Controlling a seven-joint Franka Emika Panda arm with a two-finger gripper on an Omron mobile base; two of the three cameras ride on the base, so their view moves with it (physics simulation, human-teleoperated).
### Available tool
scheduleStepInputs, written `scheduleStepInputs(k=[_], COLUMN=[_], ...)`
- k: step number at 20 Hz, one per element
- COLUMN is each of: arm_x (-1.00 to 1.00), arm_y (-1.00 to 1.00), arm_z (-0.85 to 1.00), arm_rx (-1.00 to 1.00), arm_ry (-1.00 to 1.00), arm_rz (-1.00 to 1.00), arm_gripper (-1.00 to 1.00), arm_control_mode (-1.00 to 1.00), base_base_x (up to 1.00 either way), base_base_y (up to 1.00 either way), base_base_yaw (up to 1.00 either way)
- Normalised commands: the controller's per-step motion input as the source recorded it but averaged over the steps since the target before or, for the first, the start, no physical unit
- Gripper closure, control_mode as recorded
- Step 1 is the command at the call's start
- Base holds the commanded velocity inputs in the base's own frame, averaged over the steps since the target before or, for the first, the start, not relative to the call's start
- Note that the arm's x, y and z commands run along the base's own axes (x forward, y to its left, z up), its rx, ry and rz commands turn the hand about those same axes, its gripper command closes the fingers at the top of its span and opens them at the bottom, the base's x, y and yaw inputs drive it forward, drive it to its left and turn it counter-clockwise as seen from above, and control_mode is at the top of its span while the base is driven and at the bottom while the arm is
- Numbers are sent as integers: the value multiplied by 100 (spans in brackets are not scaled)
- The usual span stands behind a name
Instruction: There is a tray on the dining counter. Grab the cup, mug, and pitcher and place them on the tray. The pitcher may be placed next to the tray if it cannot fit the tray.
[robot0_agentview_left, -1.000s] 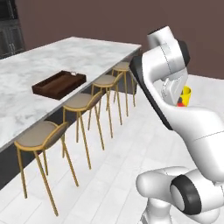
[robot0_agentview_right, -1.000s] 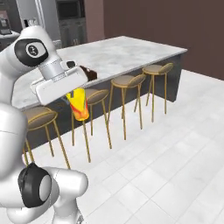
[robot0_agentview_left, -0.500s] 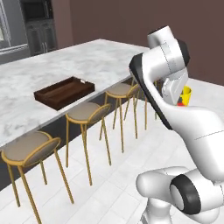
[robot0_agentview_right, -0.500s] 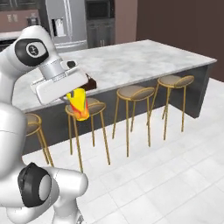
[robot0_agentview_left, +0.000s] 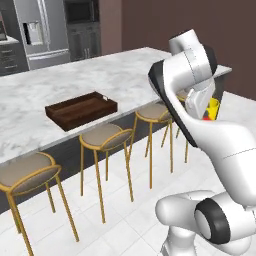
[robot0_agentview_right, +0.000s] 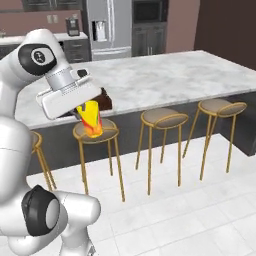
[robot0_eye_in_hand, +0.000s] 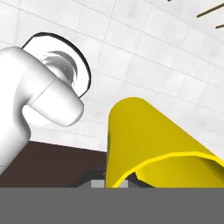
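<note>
The gripper is clamped on the yellow cup (red-orange mark showing), held in the air above the white floor near the stools. Beyond, the tray sits by the dining counter's near edge.

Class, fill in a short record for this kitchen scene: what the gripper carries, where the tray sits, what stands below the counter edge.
gripper: shut on the yellow cup, held in the air above the floor in front of the stools
tray: on the dining counter, near its front edge, nothing in it
stools: lined up along the counter's near side
</note>
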Motion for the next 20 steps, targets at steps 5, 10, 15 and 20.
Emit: scheduleStepInputs(k=[5, 10, 15, 20], arm_x=[0, 0, 0, 0], arm_y=[0, 0, 0, 0], arm_z=[0, 0, 0, 0], arm_rx=[0, 0, 0, 0], arm_ry=[0, 0, 0, 0], arm_rz=[0, 0, 0, 0], arm_gripper=[100, 100, 100, 100], arm_control_mode=[100, 100, 100, 100], base_base_x=[65, 79, 76, 70], base_base_y=[-12, -8, -5, -1], base_base_yaw=[31, 26, 25, 32])
